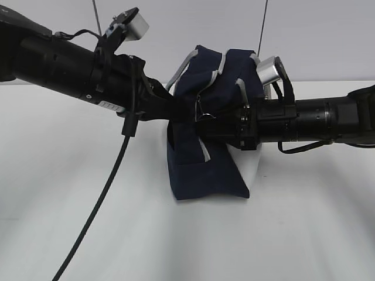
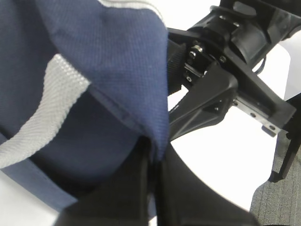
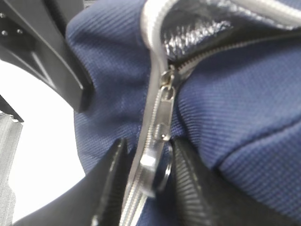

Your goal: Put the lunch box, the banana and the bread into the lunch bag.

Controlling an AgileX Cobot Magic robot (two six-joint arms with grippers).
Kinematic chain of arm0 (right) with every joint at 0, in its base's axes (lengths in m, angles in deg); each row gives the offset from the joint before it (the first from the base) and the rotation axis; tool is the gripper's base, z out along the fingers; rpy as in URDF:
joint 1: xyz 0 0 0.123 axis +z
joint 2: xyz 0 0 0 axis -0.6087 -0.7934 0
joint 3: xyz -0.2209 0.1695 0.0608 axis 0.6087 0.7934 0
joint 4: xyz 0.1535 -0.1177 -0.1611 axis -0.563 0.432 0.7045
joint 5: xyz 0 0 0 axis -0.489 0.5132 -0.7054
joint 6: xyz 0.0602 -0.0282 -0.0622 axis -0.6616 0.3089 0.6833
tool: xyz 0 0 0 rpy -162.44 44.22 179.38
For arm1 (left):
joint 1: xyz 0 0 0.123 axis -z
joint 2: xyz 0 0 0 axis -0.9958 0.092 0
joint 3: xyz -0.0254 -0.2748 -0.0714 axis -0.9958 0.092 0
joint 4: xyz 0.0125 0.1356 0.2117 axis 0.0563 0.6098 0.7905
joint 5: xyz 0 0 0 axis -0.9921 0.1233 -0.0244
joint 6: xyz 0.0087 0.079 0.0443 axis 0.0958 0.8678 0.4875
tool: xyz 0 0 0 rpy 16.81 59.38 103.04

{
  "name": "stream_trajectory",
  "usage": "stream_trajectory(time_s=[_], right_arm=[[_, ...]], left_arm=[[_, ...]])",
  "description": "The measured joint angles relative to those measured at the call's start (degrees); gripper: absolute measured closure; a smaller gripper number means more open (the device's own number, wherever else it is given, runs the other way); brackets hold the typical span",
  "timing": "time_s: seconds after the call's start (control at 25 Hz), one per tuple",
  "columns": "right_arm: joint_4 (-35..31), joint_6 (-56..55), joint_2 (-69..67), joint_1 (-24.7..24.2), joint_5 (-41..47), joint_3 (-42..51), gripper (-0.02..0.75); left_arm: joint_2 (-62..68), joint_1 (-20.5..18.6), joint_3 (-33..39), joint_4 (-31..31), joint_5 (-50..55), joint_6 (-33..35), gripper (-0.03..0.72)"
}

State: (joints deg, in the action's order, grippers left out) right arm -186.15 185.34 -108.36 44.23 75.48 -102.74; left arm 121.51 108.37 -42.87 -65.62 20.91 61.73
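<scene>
1. Lunch bag [image 1: 205, 167]: navy fabric body standing on the white table [image 1: 304, 234], its upper part bunched and drawn up between the two arms; grey handles [image 1: 208, 76] draped over the top; silvery lining visible through the parted mouth in the right wrist view; lunch box, banana and bread not visible in any view, so whether they are inside cannot be told.
2. Left gripper [image 2: 153, 176]: reaching in from the left of the exterior view; jaws pressed together on a folded edge of the bag's navy cloth, the fabric hanging taut above them.
3. Right gripper [image 3: 146, 188]: reaching in from the right, tip to tip with the left one and near it; of the two it is the nearer to the zipper.
4. Zipper [image 3: 157, 113]: grey track running roughly lengthwise between the right jaws, parted beyond the slider.
5. Ring pull [image 3: 155, 172]: lying directly between the right jaws, which are closing on it from both sides; the coming pull probably runs along the track while the left arm braces the cloth.
</scene>
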Motion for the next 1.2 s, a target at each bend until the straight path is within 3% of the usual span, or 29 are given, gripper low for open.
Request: stream_trajectory(time_s=[0.44, 0.8, 0.92, 1.04, 1.2], right_arm=[[1.1, -0.9, 0.0, -0.1, -0.4, 0.0, 0.618], [4.5, -5.6, 0.4, -1.4, -0.5, 0.0, 0.633], [5.1, -5.7, 2.2, -1.4, -1.8, 0.0, 0.659], [6.8, -6.1, 4.6, -1.4, -4.4, 0.0, 0.736], [10.3, -8.5, 6.9, -1.4, -7.1, 0.0, 0.738]], left_arm=[[0.0, 0.0, 0.0, 0.0, 0.2, 0.0, 0.684], [0.0, 0.0, 0.0, 0.0, 0.4, 0.0, 0.684], [0.0, 0.0, 0.0, 0.0, 0.5, 0.0, 0.684], [0.0, 0.0, 0.0, 0.0, 0.5, 0.0, 0.684], [0.0, 0.0, 0.0, 0.0, 0.6, 0.0, 0.684]])
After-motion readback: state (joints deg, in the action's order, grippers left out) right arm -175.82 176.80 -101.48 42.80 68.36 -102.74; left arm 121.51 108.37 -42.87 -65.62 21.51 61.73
